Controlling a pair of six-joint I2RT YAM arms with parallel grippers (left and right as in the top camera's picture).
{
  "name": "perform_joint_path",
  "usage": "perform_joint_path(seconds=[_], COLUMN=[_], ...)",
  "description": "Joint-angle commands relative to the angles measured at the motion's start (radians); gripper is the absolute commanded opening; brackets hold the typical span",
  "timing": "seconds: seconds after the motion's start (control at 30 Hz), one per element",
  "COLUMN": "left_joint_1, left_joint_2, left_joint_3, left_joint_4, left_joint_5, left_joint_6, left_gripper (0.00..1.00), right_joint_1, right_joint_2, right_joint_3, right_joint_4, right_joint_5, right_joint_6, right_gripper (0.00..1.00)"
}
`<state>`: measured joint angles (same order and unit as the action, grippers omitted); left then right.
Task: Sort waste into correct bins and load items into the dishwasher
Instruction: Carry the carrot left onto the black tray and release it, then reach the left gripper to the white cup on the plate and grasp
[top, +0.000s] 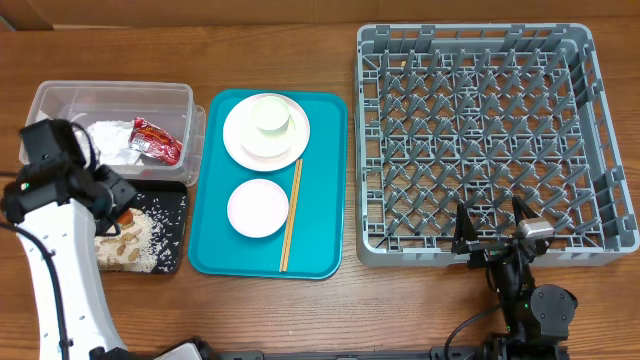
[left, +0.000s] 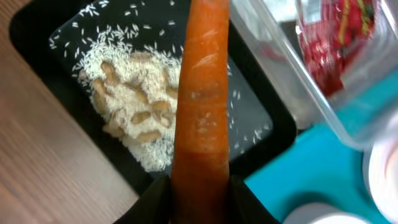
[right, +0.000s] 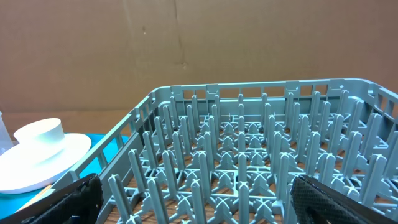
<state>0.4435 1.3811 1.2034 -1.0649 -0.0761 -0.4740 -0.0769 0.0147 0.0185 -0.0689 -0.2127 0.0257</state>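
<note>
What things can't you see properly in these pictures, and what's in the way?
- Carrot: left wrist view, top edge cuts off its far end; overhead, the left arm covers most of it.
- Red wrapper: left wrist view, blurred behind the clear tub wall.
- Plate: right wrist view, left edge cuts it.
- Rice grains: overhead, too small to count.

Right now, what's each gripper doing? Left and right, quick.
Left gripper: closed on the carrot, above the black tray.
Right gripper: open, holding nothing, by the dish rack.
</note>
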Motion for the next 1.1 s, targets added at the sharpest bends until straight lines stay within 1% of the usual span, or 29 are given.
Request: perform_joint_path(seconds=[0.0, 0.13, 0.27, 0.33, 0.47, 0.5, 0.53, 0.6, 0.67, 0.7, 0.8, 0.87, 0.9, 0.93, 1.03, 1.07], left_joint_1=[0.050, 0.074, 0.075, 0.075, 0.075, 0.075, 0.075, 0.075, 0.075, 0.075, 0.075, 0.075, 0.075, 0.075, 0.066, 0.060], left_joint_2=[-0.007, -0.007, -0.007, -0.007, -0.009, -0.010, -0.010, -0.010, -0.010, -0.010, -0.010, -0.010, -0.010, -0.010, -0.010, -0.010], left_joint_3=[-0.108, -0.212, -0.306, -0.328, -0.324, -0.318, -0.312, -0.295, -0.278, -0.271, -0.257, -0.241, -0.230, -0.214, -0.177, -0.166], left_joint_4=[0.078, 0.193, 0.310, 0.335, 0.335, 0.335, 0.336, 0.336, 0.335, 0.335, 0.337, 0.335, 0.334, 0.330, 0.311, 0.306], left_joint_5=[0.058, 0.081, 0.082, 0.098, 0.144, 0.156, 0.160, 0.159, 0.159, 0.160, 0.183, 0.255, 0.317, 0.420, 0.654, 0.681], left_joint_6=[-0.055, -0.076, -0.118, -0.118, -0.116, -0.116, -0.117, -0.113, -0.106, -0.106, -0.106, -0.092, -0.053, 0.016, 0.151, 0.172], left_gripper=[0.04, 0.04, 0.11, 0.12, 0.18, 0.24, 0.32, 0.43, 0.58, 0.64, 0.66, 0.65, 0.64, 0.64, 0.62, 0.60], right_joint_1=[-0.002, -0.002, -0.002, -0.002, -0.002, -0.002, -0.002, -0.002, -0.002, -0.002, -0.002, -0.002, -0.002, -0.002, -0.002, -0.002], right_joint_2=[-0.012, -0.012, -0.012, -0.011, -0.012, -0.012, -0.012, -0.012, -0.012, -0.012, -0.011, -0.011, -0.011, -0.011, -0.012, -0.011], right_joint_3=[-0.011, -0.011, -0.011, -0.011, -0.011, -0.011, -0.011, -0.011, -0.011, -0.011, -0.011, -0.011, -0.011, -0.011, -0.011, -0.011], right_joint_4=[0.006, 0.006, 0.006, 0.006, 0.006, 0.006, 0.006, 0.006, 0.006, 0.006, 0.006, 0.006, 0.006, 0.006, 0.006, 0.006], right_joint_5=[0.002, 0.002, 0.002, 0.002, 0.002, 0.002, 0.002, 0.002, 0.002, 0.002, 0.002, 0.002, 0.002, 0.002, 0.002, 0.002], right_joint_6=[0.004, 0.004, 0.004, 0.004, 0.004, 0.004, 0.004, 0.004, 0.004, 0.004, 0.004, 0.004, 0.004, 0.004, 0.004, 0.004], right_gripper=[1.00, 1.00, 1.00, 1.00, 1.00, 1.00, 1.00, 1.00, 1.00, 1.00, 1.00, 1.00, 1.00, 1.00, 1.00, 1.00])
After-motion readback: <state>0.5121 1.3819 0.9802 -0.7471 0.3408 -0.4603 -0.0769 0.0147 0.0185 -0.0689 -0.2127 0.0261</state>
